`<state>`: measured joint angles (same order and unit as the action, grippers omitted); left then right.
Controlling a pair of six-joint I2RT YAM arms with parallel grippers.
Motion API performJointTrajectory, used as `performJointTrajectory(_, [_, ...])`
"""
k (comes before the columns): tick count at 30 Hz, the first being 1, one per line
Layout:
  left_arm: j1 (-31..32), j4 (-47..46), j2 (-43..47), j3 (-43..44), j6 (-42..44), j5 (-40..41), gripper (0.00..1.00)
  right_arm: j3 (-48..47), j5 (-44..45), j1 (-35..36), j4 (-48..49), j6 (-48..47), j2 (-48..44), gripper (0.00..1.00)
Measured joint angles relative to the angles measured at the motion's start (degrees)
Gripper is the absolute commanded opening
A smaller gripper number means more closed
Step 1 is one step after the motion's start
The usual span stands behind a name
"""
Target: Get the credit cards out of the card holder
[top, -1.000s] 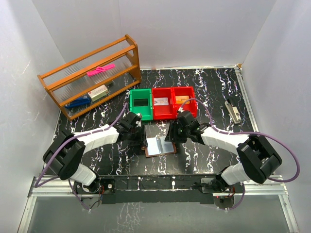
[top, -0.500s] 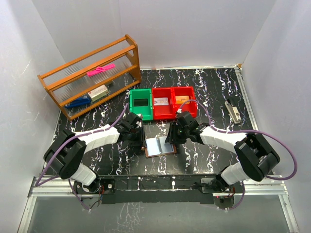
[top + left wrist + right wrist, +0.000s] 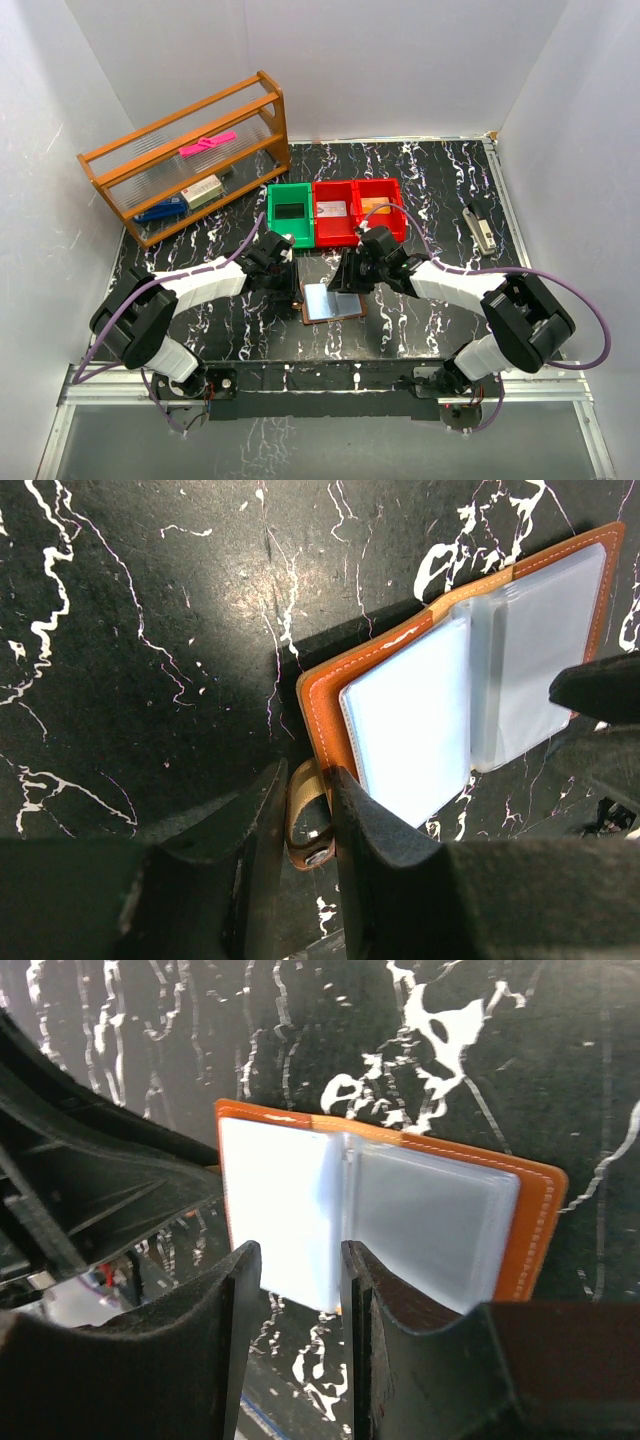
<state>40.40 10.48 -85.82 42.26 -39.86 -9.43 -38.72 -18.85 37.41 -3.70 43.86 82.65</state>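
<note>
While the left gripper point(image 3: 308, 776) sits low over the black marbled table point(image 3: 150, 630), its fingers are pinched together on the brown snap strap point(image 3: 308, 828) of the card holder point(image 3: 330, 695). The holder lies spread open just ahead of those fingertips, reaching across to the right gripper point(image 3: 297, 1252). That gripper's fingers stand apart, straddling the edge of the pale plastic sleeves point(image 3: 430, 1215) between them. I cannot tell whether they touch the sleeves.
</note>
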Motion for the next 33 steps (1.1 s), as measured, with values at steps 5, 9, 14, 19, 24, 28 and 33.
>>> performJointTrajectory(5, [0.0,0.0,0.0,0.0,0.0,0.0,0.22,-1.1,6.7,0.1,-5.6,-1.5,-0.1,0.43])
performJointTrajectory(9, [0.0,0.0,0.0,0.0,0.0,0.0,0.20,-2.1,11.8,0.1,-10.3,-3.2,-0.8,0.44])
performJointTrajectory(14, [0.0,0.0,0.0,0.0,0.1,-0.3,0.18,-2.1,12.7,0.1,-12.4,-3.9,-0.9,0.43])
performJointTrajectory(19, [0.0,0.1,0.0,0.0,0.3,-0.3,0.15,-2.1,11.4,0.1,-12.3,-4.2,-0.2,0.41])
performJointTrajectory(24, [0.0,0.3,0.0,0.0,0.5,-0.4,0.11,-2.1,9.5,0.0,-10.7,-4.2,0.7,0.41])
performJointTrajectory(28, [0.0,0.5,0.0,0.0,0.7,-0.4,0.08,-2.1,7.9,0.0,-9.7,-4.1,0.8,0.41])
performJointTrajectory(33, [0.0,1.1,0.0,0.0,1.0,-0.4,0.06,-2.0,5.1,0.0,-7.2,-3.0,0.8,0.41])
